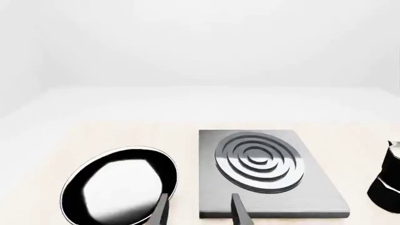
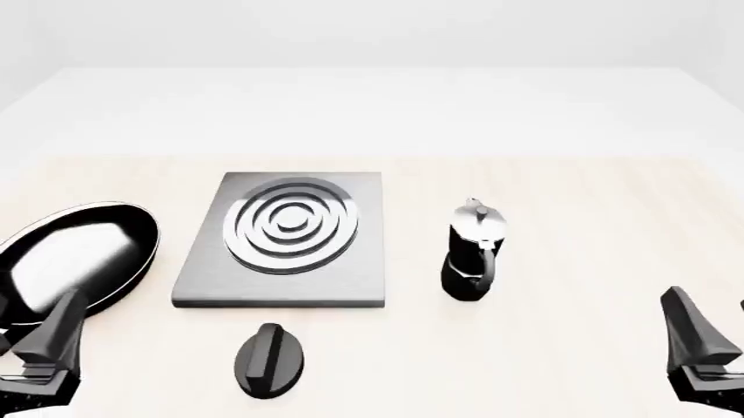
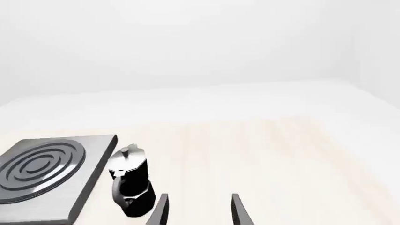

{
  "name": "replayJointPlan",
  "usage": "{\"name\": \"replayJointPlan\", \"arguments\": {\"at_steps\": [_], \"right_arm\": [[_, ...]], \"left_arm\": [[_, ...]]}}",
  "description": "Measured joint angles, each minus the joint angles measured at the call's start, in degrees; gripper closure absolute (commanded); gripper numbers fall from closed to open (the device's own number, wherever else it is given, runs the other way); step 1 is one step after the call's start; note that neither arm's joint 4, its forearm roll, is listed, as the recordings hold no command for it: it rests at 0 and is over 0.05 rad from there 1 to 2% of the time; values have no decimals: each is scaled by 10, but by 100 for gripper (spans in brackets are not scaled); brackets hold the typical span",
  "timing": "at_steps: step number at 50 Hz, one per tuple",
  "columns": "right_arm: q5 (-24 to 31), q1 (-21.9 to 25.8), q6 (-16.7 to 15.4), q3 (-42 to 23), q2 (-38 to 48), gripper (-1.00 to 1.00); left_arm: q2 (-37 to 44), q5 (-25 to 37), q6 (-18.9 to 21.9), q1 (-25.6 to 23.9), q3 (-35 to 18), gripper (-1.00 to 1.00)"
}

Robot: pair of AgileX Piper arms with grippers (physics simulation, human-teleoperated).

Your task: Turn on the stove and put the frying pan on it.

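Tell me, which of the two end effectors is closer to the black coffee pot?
Right. The right end effector sits off to the moka pot's right, while the left end effector is far across, beyond the stove.

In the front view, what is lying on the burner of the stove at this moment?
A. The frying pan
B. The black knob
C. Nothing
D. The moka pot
C. The burner rings are bare; the frying pan lies left of the stove, the moka pot right.

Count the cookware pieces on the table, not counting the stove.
2: the frying pan at the stove's left, off the burner, and the moka pot standing at its right. None appear hidden.
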Motion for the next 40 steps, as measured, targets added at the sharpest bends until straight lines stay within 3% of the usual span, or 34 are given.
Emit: {"name": "replayJointPlan", "arguments": {"at_steps": [15, 25, 40], "right_arm": [[-19, 22, -20, 22, -24, -100], [-19, 30, -24, 24, -29, -100], [-14, 46, -25, 21, -32, -100]], "left_arm": [[-24, -19, 12, -1, 19, -100], [-22, 1, 17, -14, 6, -100], [67, 39, 35, -80, -38, -100]]}}
